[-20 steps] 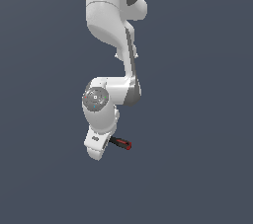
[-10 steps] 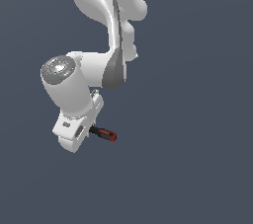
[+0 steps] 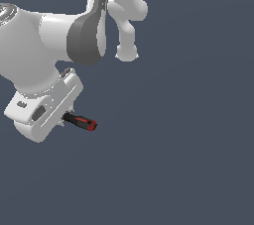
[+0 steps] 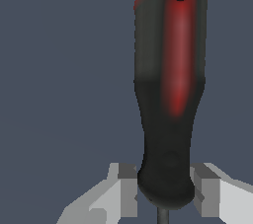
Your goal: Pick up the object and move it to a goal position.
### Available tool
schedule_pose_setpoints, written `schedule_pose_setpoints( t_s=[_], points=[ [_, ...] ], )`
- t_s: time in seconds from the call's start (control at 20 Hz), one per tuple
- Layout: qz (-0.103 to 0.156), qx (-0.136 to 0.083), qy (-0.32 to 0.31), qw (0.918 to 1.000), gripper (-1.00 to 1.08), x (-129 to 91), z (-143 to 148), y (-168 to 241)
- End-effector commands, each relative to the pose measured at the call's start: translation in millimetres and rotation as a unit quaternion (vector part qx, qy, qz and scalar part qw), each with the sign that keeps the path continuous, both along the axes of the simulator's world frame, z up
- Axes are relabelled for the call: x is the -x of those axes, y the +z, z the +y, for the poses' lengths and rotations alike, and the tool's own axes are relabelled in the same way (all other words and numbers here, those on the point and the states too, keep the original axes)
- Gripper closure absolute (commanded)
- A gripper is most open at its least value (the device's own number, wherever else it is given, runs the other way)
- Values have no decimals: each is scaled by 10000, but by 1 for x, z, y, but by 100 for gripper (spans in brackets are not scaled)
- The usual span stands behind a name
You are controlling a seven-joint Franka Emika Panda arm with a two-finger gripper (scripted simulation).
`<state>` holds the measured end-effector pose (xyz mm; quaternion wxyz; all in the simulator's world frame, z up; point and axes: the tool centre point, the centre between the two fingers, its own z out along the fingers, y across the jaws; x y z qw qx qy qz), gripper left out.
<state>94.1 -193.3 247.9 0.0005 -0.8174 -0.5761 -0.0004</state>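
Observation:
The screwdriver has a black-and-red handle that sticks out to the exterior view's right from my white gripper. In the wrist view the handle fills the frame, and my gripper is shut on its black lower end, one grey finger pad on each side. A short piece of the thin dark shaft shows below the handle. In the exterior view the fingers are mostly hidden behind the white hand.
The white and grey arm links fill the upper part of the exterior view's left. The background is plain dark blue-grey with no surface or other object showing.
The arm and hand have moved toward the exterior view's left and closer to the camera, carrying the screwdriver along. The grip on the handle has stayed the same.

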Motion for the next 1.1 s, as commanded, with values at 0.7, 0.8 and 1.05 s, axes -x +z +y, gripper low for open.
schedule_pose_setpoints(
  t_s=[0.7,0.8,1.05],
  points=[
    [0,4,-4,10000,108,-4,-59,97],
    [0,4,-4,10000,108,-4,-63,103],
    [0,6,-5,10000,108,-5,-69,113]
  ],
)
